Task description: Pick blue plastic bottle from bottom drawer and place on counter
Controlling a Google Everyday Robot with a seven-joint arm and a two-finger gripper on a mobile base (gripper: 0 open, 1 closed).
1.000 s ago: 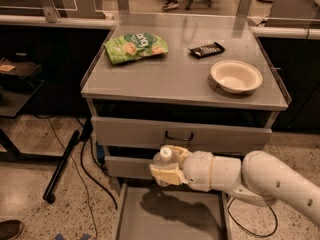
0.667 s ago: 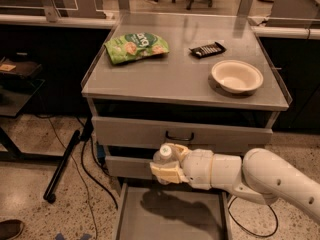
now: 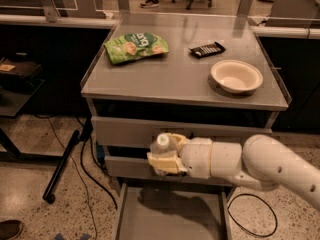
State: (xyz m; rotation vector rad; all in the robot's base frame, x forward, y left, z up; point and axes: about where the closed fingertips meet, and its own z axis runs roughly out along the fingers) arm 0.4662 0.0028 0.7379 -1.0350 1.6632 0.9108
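Observation:
My gripper (image 3: 164,155) is in front of the cabinet's drawer fronts, above the open bottom drawer (image 3: 170,219). It is shut on the blue plastic bottle (image 3: 162,143), whose white cap and clear neck stick up between the pale fingers (image 3: 161,164); the body is mostly hidden by them. The bottle is held upright, below the level of the counter (image 3: 170,79). My white arm (image 3: 265,169) reaches in from the right. The drawer floor under the gripper is bare and in shadow.
On the counter lie a green snack bag (image 3: 136,47) at back left, a dark wrapped bar (image 3: 207,49) at back centre and a white bowl (image 3: 236,76) at right. Two closed drawers (image 3: 125,131) sit above the open one. Black cables (image 3: 87,154) and a stand leg (image 3: 61,166) lie left.
The gripper with the bottle has risen slightly in front of the drawers. Nothing on the counter has moved.

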